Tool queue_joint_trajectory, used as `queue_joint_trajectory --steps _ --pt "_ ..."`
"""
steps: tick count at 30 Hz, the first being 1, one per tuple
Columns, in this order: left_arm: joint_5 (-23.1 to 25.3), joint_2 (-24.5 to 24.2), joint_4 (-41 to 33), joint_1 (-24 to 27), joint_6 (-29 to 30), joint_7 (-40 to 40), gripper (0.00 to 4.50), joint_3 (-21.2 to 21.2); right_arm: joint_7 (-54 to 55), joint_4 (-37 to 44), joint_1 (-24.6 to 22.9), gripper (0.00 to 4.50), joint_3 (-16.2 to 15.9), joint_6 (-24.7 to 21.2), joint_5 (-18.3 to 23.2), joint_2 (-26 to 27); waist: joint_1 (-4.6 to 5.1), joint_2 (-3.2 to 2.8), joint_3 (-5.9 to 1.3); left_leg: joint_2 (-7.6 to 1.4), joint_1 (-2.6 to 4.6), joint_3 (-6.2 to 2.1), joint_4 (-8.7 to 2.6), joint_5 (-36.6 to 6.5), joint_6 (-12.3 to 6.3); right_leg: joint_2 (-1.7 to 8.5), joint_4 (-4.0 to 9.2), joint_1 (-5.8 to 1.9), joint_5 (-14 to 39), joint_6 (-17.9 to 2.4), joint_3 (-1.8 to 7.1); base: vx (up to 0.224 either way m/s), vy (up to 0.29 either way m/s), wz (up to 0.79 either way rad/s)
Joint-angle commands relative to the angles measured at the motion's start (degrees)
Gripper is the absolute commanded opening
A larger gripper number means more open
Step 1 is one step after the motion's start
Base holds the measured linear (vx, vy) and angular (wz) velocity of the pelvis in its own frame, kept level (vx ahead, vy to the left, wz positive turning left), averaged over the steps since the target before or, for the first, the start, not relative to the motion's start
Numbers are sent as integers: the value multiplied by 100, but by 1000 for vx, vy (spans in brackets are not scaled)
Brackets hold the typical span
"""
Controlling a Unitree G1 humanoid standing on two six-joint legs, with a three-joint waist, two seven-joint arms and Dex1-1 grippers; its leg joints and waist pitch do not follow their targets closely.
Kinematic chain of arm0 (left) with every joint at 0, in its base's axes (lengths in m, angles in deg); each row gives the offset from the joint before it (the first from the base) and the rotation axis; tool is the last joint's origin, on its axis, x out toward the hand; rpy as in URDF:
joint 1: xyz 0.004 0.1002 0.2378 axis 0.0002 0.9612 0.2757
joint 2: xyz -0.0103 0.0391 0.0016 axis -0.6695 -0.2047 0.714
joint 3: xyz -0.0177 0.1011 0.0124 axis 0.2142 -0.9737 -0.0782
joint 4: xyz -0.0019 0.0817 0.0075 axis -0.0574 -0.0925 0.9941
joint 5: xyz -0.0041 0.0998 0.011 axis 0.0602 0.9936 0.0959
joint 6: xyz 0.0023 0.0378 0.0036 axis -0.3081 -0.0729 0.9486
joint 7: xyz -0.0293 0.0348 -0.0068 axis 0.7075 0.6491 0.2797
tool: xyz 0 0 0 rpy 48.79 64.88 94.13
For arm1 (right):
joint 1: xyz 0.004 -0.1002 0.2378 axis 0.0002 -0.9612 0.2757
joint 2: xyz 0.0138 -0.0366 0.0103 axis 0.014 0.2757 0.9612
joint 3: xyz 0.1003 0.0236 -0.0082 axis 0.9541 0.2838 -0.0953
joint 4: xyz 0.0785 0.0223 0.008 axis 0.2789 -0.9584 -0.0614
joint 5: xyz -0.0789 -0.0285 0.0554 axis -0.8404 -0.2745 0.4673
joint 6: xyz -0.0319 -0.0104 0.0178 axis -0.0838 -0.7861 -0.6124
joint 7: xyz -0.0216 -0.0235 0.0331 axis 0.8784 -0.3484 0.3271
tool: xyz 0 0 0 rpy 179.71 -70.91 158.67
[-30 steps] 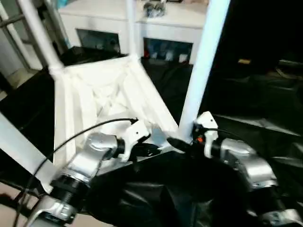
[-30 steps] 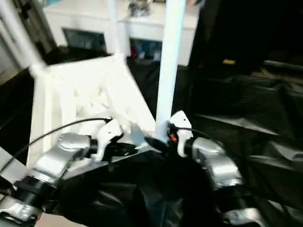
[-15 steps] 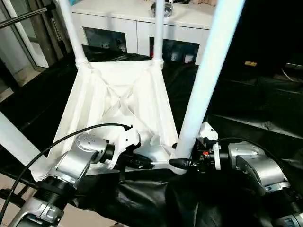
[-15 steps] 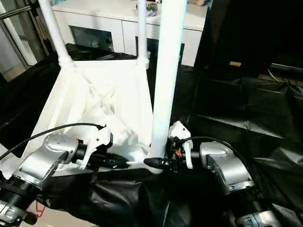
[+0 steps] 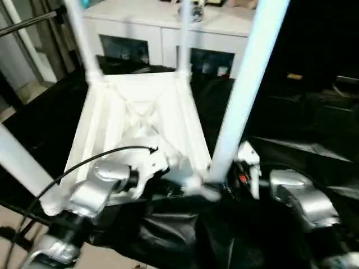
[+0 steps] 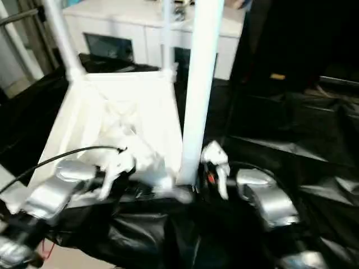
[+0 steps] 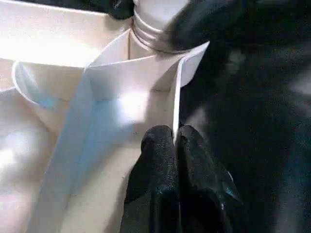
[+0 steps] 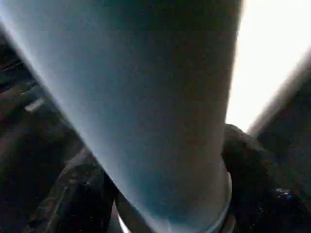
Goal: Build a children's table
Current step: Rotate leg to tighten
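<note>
Left gripper [image 7: 176, 145] (pinching rim) — right gripper [image 8: 146, 194] astride table leg [image 5: 241, 89]

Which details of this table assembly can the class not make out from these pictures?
- Leg tops: cut off by the upper edge, eye views.
- Right gripper contact with the leg: right wrist view, the leg itself blocks it.
- Items on the cabinet: blurred, too small.

Black-draped work table [image 5: 291, 140] under the upturned children's table [image 5: 140, 120].
</note>
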State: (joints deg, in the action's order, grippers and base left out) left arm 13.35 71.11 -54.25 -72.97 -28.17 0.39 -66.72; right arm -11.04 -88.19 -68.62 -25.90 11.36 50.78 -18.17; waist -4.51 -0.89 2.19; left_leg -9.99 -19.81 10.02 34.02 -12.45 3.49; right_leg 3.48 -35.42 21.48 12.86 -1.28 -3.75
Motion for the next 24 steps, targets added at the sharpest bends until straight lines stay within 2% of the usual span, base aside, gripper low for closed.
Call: queue_joint_trajectory --steps 1,2,4,5,8,9,10,12,14,15,16,19,22,24 --pt "-105 358 52 -166 61 592 0 83 492 -313 -46 265 -340 -80 -218 353 0 80 -203 -350 8 -144 -456 -971 -93 585 577 -206 2059 -961 332 0 0 0" --pt "-42 520 120 -226 148 901 0 103 918 -468 1 265 -213 -151 -238 573 18 74 -195 -356 29 -137 -469 -999 -80 564 582 -170 2037 -918 344 0 0 0" --pt "9 726 165 -276 230 1217 0 124 1351 -601 37 265 -116 -229 -275 800 43 82 -183 -338 14 -158 -490 -1109 -56 577 609 -195 2287 -833 329 0 0 0" --pt "27 810 161 -284 258 1299 0 127 1497 -642 47 265 -103 -250 -319 885 50 77 -181 -340 36 -151 -488 -1152 -42 573 628 -162 2322 -805 340 0 0 0" --pt "91 982 138 -291 300 1467 0 117 1913 -774 91 265 -83 -238 -473 1074 82 74 -179 -344 30 -158 -501 -1165 -66 571 626 -164 2259 -794 347 0 0 0" --pt "141 1076 61 -260 312 1483 0 43 2052 -878 127 300 -57 -170 -505 1191 86 82 -187 -343 24 -164 -505 -1151 -73 574 621 -172 2214 -795 345 0 0 0" --pt "151 1097 21 -241 312 1462 0 -2 2011 -900 136 300 -46 -151 -468 1225 86 73 -191 -343 25 -160 -502 -1143 -77 576 619 -167 2169 -803 349 0 0 0" --pt "135 1088 -26 -213 328 1389 0 -49 1935 -885 141 336 -21 -171 -395 1242 88 83 -200 -346 12 -154 -500 -1042 -129 571 599 -184 1906 -850 354 0 0 0" --pt "113 1029 -97 -165 323 1290 0 -112 1909 -856 154 342 -6 -152 -366 1253 88 77 -200 -352 7 -153 -504 -1002 -162 569 582 -186 1744 -896 355 0 0 0" --pt "105 999 -125 -147 323 1256 0 -128 1922 -841 156 345 -9 -117 -389 1245 91 93 -200 -348 7 -143 -498 -984 -181 571 584 -185 1693 -917 360 0 0 0" --pt "72 903 -188 -109 332 1122 0 -138 1765 -735 136 370 -73 -60 -398 1175 92 83 -196 -348 3 -146 -503 -1000 -187 575 585 -190 1735 -922 358 0 0 0" --pt "54 740 -283 -50 304 872 0 -139 1352 -497 78 370 -199 46 -381 1027 90 82 -204 -359 -10 -149 -502 -952 -218 576 573 -204 1631 -917 358 0 0 0" --pt "-87 480 -433 41 181 364 0 -181 451 7 -82 370 -430 116 -198 665 80 71 -227 -353 -15 -135 -471 -723 -326 559 526 -226 1143 -1007 360 0 0 0" --pt "-188 350 -530 89 171 96 0 -208 -2 221 -147 370 -521 89 -81 442 78 73 -267 -358 -28 -130 -434 -368 -489 546 439 -248 404 -1178 354 0 0 0"
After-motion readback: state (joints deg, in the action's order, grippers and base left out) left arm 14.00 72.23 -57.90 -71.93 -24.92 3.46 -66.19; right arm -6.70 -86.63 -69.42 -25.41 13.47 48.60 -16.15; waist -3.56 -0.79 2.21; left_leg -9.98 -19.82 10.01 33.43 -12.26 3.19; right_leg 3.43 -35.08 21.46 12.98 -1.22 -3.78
